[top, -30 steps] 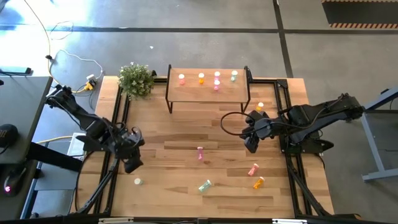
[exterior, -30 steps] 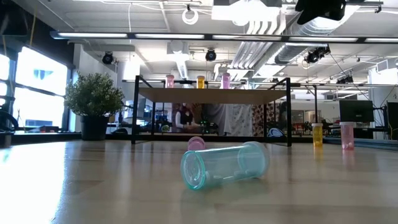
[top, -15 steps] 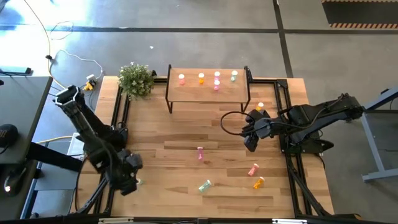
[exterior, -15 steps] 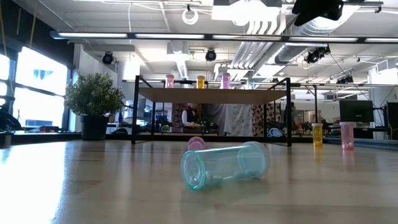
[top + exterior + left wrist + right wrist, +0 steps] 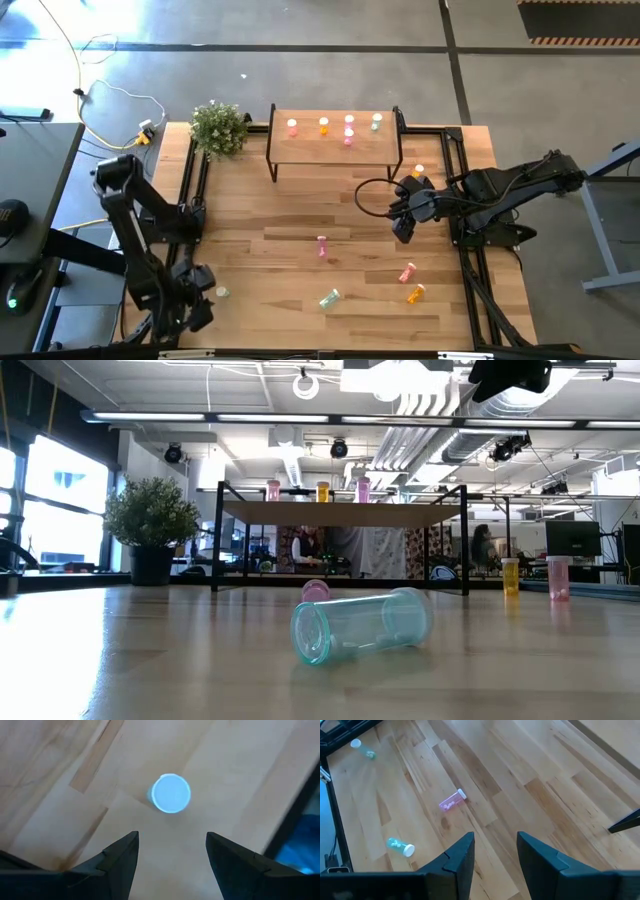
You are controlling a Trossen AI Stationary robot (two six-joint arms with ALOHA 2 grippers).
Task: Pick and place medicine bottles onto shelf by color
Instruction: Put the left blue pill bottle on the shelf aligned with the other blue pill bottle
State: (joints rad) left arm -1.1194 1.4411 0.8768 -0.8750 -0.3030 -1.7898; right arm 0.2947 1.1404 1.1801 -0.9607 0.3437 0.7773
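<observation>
Near the table's front left corner a tiny bottle (image 5: 221,292) stands upright; only its round light cap (image 5: 170,793) shows in the left wrist view. My left gripper (image 5: 172,840) hovers above and just beside it (image 5: 200,308), open and pointing steeply down. The shelf (image 5: 333,148) at the back carries several bottles: pink (image 5: 292,126), orange (image 5: 324,126) and green (image 5: 376,121). On the tabletop lie a pink bottle (image 5: 321,246), a green one (image 5: 329,298), a pale red one (image 5: 407,272) and an orange one (image 5: 415,293). My right gripper (image 5: 403,232) hangs open and empty over the table's right middle.
A potted plant (image 5: 218,128) stands at the back left beside the shelf. Another orange bottle (image 5: 418,172) sits by the right arm's frame. Black rails (image 5: 188,200) run along both table sides. Bare wood lies between the shelf and the scattered bottles.
My left gripper has swung toward the table's near edge and sunk lower, tipping further downward, and now stands over the upright bottle at the front left. Its fingers stay open. The bottles have not moved.
</observation>
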